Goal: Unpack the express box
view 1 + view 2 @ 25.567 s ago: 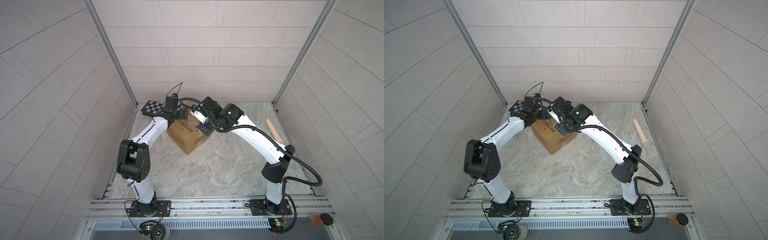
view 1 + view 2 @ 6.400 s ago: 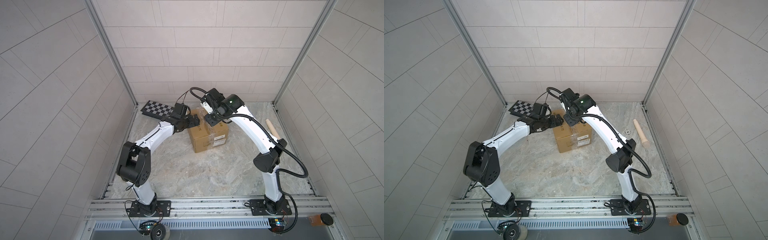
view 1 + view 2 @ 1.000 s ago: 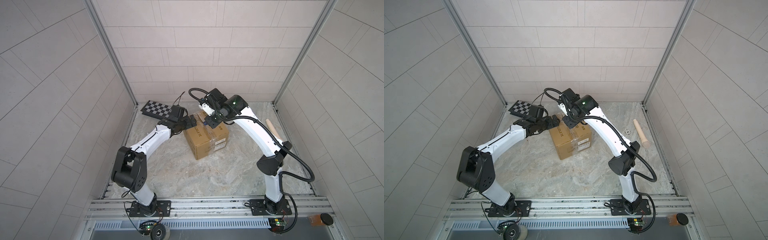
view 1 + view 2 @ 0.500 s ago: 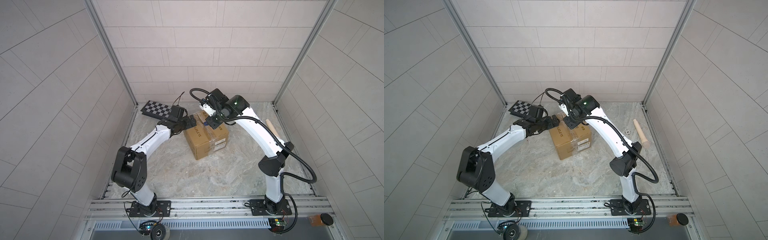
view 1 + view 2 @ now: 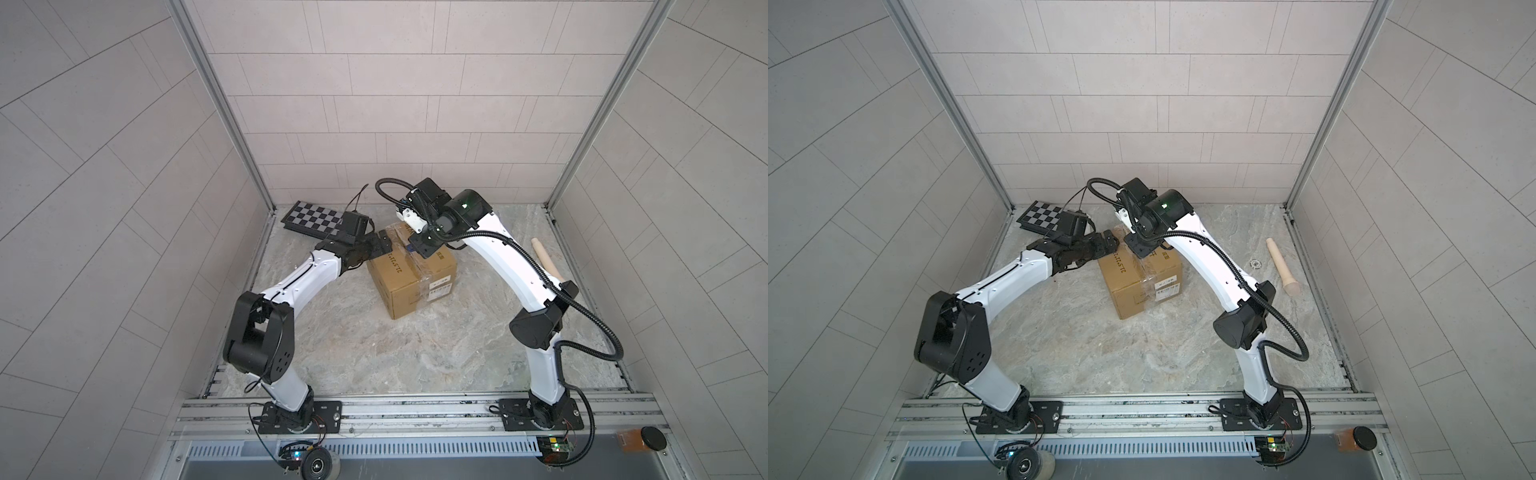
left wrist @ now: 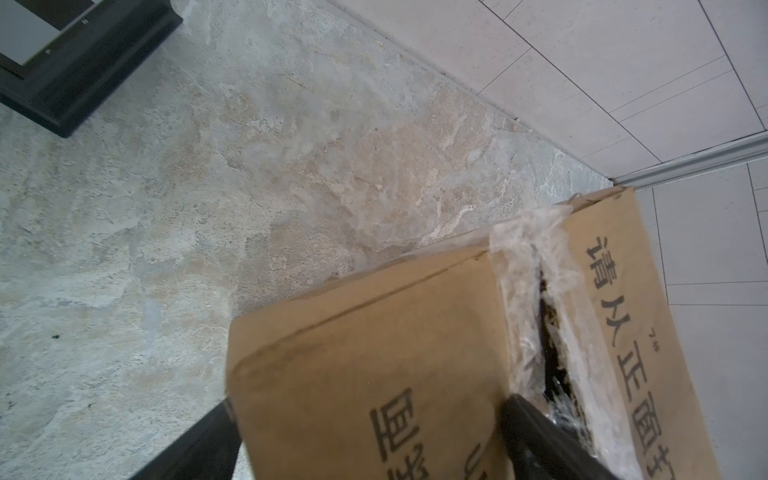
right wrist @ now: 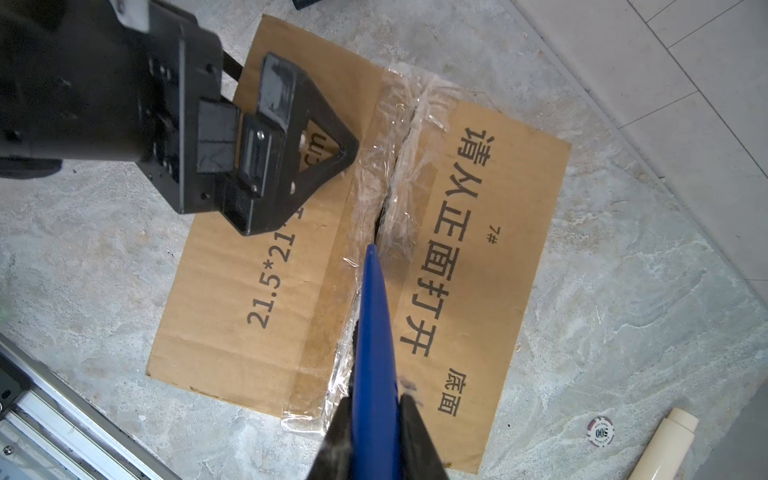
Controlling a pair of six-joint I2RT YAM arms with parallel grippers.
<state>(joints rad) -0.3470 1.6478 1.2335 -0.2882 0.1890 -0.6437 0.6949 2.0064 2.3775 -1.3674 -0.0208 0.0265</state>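
The express box (image 5: 411,276) (image 5: 1144,276) is a brown carton with black print, standing on the stone floor near the back wall. The clear tape along its top seam (image 7: 386,195) is split, and a dark gap shows there. My right gripper (image 7: 376,398) (image 5: 417,249) hovers over the top, shut on a blue pointed tool (image 7: 374,324) whose tip sits in the seam. My left gripper (image 6: 368,400) (image 5: 384,245) is open wide astride a top edge of the box (image 6: 374,340). One of its fingers (image 7: 316,137) lies on the lid beside the seam and the other is outside the box wall.
A black-and-white chequered board (image 5: 313,216) (image 5: 1042,216) lies at the back left by the wall. A cream cylindrical stick (image 5: 546,259) (image 5: 1283,268) and a poker chip (image 7: 600,432) lie right of the box. Tiled walls close three sides, and a metal rail (image 5: 415,409) runs along the front.
Over the last second the right arm has shifted only slightly with the blue tool on the seam. The box and the left gripper have stayed put. Six seconds ago the box stood squarer.
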